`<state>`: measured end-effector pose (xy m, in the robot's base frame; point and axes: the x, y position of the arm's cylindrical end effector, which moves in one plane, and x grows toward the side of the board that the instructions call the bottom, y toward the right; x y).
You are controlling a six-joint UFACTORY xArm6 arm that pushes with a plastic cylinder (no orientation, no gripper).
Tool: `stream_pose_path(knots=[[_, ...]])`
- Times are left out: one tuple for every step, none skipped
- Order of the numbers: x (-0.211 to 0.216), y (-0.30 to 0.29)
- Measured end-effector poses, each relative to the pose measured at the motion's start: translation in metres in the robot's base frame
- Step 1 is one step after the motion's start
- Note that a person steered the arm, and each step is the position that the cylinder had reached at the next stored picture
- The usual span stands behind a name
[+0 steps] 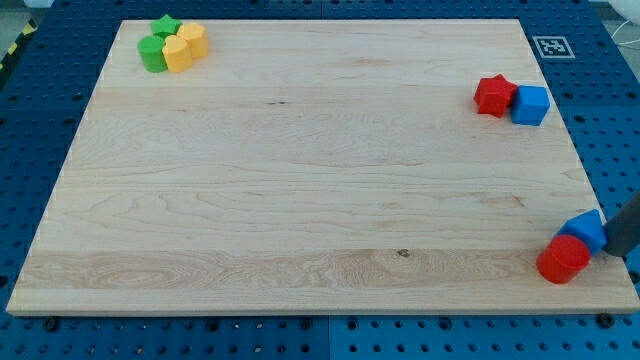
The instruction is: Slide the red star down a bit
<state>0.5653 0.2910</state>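
Nearest you, at the worktop's (300,200) five o'clock corner, my tip (619,252) shows only as a dark rod cut off by the view's right edge. It sits just at three o'clock of a blue block (586,229) whose shape you cannot quite make out, and that block touches a rounded red block (564,259) at its seven o'clock. There is no gripper on this arm, so nothing opens or closes; the rod only pushes. Neither of these two blocks is your target. The red star (494,95) lies well apart, up toward the two o'clock side of the worktop, with a blue cube (531,105) touching it at its four o'clock. To do this well, bring my tip away from the near pair without nudging them, swing round the outside, and place it at the star's twelve o'clock. Then push straight toward six o'clock for a short stroke only. Keep the push centred on the star, since an off-centre contact would likely spin it or drag the cube along. Farthest off, at eleven o'clock, a green star (165,25), a green block (152,55) and two yellow blocks (177,55) huddle together, out of your way.
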Motion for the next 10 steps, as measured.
stream_pose_path(knots=[[-0.005, 0.029], [-0.029, 0.03], [-0.053, -0.003], [-0.073, -0.055], [-0.106, -0.097], [-0.141, -0.115], [-0.182, -0.121], [-0.221, -0.121], [-0.243, -0.106], [-0.244, -0.075]])
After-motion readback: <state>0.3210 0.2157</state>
